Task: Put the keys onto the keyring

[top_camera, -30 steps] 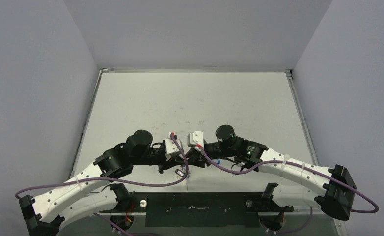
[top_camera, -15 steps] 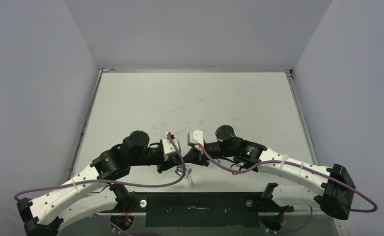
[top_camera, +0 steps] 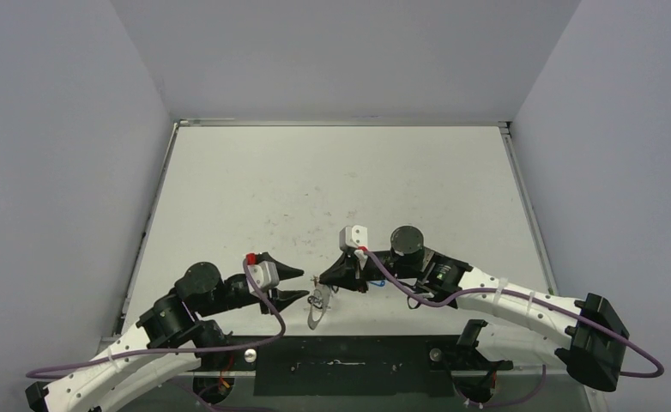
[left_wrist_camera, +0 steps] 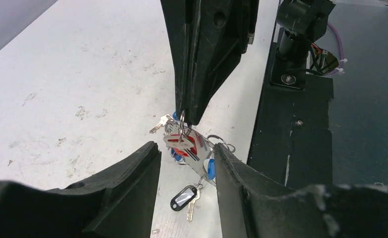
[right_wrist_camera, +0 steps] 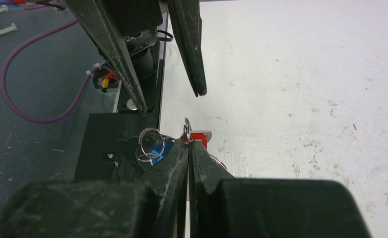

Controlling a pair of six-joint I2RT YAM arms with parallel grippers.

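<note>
My right gripper [top_camera: 319, 280] is shut, pinching the thin keyring [right_wrist_camera: 186, 126] at its top between the fingertips. In the left wrist view its fingers come down from above onto the keyring [left_wrist_camera: 182, 118]. Under it hangs a bunch: a red-tagged key [left_wrist_camera: 183, 144], a blue-tagged key [left_wrist_camera: 210, 169], a bare silver key [left_wrist_camera: 159, 124] and a black-tagged key [left_wrist_camera: 184, 196] lowest; I cannot tell whether that one touches the table. My left gripper [top_camera: 302, 283] is open just left of the bunch, its jaws apart on either side and touching nothing. The red tag [right_wrist_camera: 200, 136] and blue tag [right_wrist_camera: 161, 148] peek out behind my right fingers.
The black base plate [top_camera: 341, 365] runs along the near table edge, right beside the hanging bunch [top_camera: 317, 307]. Small loose split rings [right_wrist_camera: 150, 142] dangle with the bunch. Purple cables [top_camera: 401, 296] loop over both arms. Grey walls enclose the white table [top_camera: 332, 180].
The left gripper has opened and drawn back to the left, away from the bunch. The right gripper has shut on the keyring and holds the bunch alone.
</note>
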